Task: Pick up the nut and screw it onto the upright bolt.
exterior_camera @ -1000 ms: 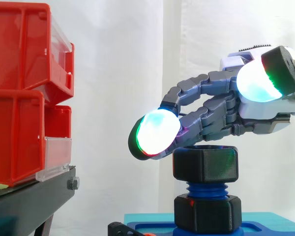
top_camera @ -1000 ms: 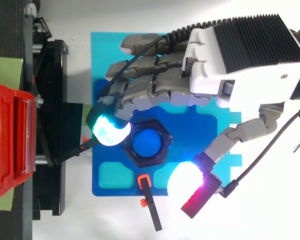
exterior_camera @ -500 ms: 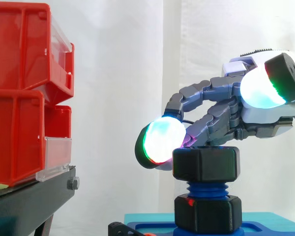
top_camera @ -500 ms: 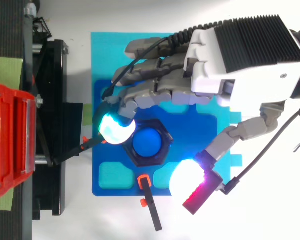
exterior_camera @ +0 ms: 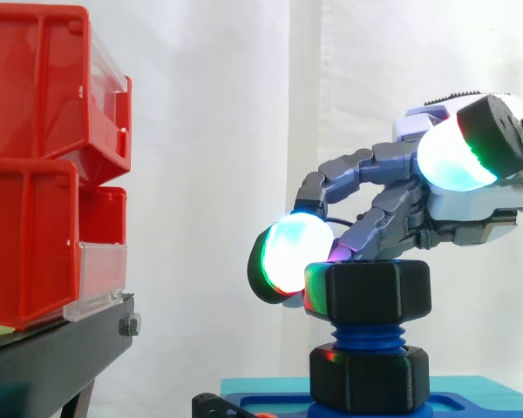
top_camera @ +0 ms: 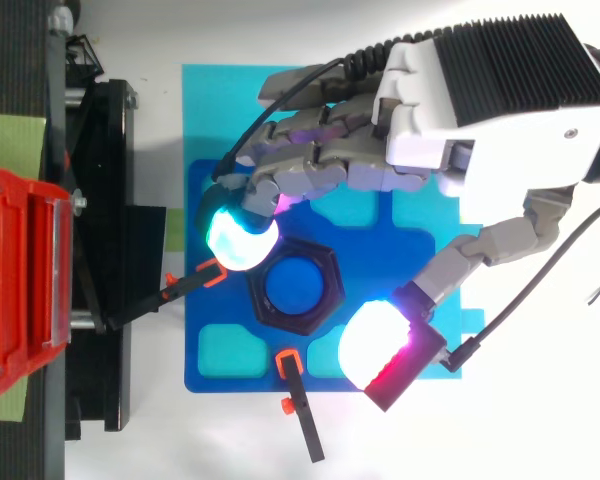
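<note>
Side view, hand point(exterior_camera: 471, 205) level, fingers point(exterior_camera: 289, 254) hooked round nut point(exterior_camera: 370, 292) on bolt point(exterior_camera: 366, 335)

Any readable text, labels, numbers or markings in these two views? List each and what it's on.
No readable text in either view.
Red bins: the clear label holder looks blank.
Hand: no print on its housing that I can make out.
Nut, bolt, blue base: no markings seen.
</note>
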Robot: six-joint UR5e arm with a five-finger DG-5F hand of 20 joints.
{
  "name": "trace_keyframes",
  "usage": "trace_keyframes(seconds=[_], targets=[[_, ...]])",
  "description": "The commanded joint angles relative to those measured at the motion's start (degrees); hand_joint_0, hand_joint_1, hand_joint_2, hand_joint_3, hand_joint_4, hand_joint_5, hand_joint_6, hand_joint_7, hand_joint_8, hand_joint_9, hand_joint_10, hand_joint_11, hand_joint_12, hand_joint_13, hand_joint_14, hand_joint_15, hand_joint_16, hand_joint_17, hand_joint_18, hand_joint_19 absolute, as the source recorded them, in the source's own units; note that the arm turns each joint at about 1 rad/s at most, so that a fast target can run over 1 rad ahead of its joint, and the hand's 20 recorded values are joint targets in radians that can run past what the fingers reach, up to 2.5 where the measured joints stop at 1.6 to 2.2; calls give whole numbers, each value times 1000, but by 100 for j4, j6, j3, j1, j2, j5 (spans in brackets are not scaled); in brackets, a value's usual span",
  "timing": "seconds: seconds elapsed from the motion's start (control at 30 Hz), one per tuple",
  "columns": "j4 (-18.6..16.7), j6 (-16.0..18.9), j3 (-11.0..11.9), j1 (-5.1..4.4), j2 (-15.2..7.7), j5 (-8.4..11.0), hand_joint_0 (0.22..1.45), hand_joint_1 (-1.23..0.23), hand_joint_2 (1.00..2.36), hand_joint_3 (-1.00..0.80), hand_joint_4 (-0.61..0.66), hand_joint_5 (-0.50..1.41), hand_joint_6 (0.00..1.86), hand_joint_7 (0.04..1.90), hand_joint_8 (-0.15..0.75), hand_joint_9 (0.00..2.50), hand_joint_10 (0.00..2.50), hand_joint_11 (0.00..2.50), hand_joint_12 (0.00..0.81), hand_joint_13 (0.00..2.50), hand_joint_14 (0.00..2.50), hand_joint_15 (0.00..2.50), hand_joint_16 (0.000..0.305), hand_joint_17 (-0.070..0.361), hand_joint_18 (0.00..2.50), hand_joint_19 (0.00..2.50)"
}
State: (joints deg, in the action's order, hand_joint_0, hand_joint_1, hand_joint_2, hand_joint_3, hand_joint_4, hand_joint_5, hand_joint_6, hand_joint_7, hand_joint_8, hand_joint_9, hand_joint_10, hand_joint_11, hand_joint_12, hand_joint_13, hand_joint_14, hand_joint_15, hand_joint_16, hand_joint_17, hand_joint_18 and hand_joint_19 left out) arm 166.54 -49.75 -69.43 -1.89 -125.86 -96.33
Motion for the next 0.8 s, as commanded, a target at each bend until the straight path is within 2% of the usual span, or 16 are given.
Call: trace_keyframes(seconds=[0.0, 0.23, 0.57, 0.77], targets=[[28, -8, 0, 13, 0, 0, 449, -444, 1000, -500, 267, -106, 503, 929, 303, 756, 2, 70, 397, 441, 1, 52, 57, 128, 185, 151], [46, -26, 0, 57, 0, -9, 453, -440, 1000, -500, 281, -72, 504, 1019, 308, 834, 3, 82, 393, 483, 1, 57, 57, 127, 217, 152], [283, -87, 0, 118, 9, -9, 475, -455, 1000, -500, 289, -20, 504, 1144, 295, 1020, 5, 128, 377, 540, 1, 51, 53, 120, 278, 161], [397, -105, 132, 154, 0, -9, 483, -458, 1000, -500, 293, 8, 504, 1169, 270, 1160, 4, 117, 360, 593, 2, 46, 50, 113, 324, 152]])
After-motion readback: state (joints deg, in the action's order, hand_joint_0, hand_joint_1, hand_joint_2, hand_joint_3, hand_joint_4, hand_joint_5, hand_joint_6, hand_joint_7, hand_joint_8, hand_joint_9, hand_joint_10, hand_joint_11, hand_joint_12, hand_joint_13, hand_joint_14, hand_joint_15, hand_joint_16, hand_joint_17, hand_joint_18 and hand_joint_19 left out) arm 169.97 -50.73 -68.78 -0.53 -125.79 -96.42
